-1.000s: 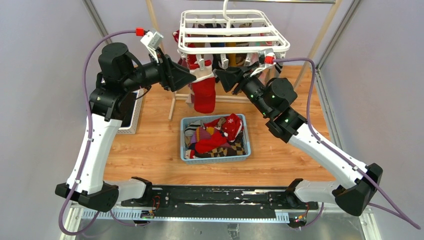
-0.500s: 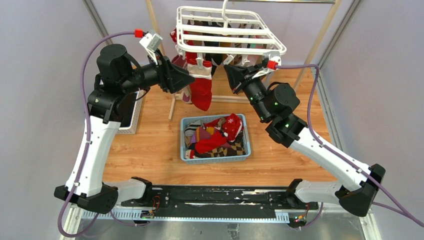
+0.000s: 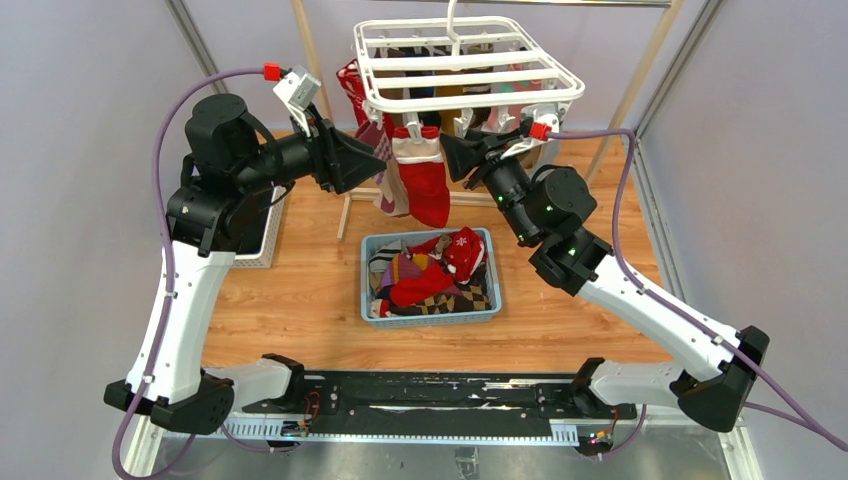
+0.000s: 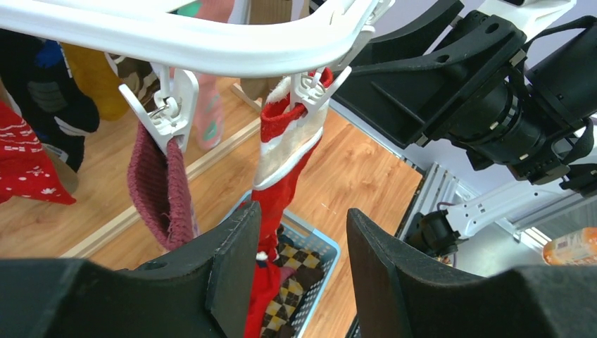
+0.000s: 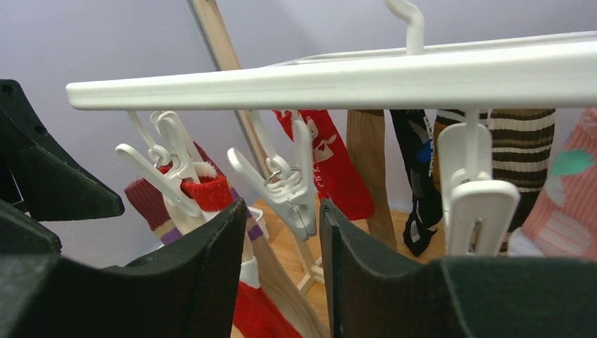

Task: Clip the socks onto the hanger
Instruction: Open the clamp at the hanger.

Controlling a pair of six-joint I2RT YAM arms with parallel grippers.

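Observation:
The white grid hanger [image 3: 470, 95] hangs at the back centre, with several socks clipped under it. A red sock with a white cuff [image 3: 425, 185] hangs from a front clip between both grippers. My left gripper [image 3: 378, 158] is open and empty just left of it. In the left wrist view the sock [image 4: 285, 162] hangs from its clip beyond my left finger [image 4: 232, 267], beside a maroon sock [image 4: 158, 183]. My right gripper [image 3: 452, 155] is open and empty just right of the sock. In the right wrist view an empty clip [image 5: 281, 186] dangles just above its open jaws.
A blue basket [image 3: 430, 318] below the hanger holds more socks, among them a red snowflake one [image 3: 462, 250] and a checked one. A wooden rail frame [image 3: 345, 215] stands behind it. A white tray [image 3: 265, 235] lies at the left.
The hanger has swung and the red sock now hangs free, further right. My left gripper has stayed to the left of it. My right gripper has stayed at the rack's front edge.

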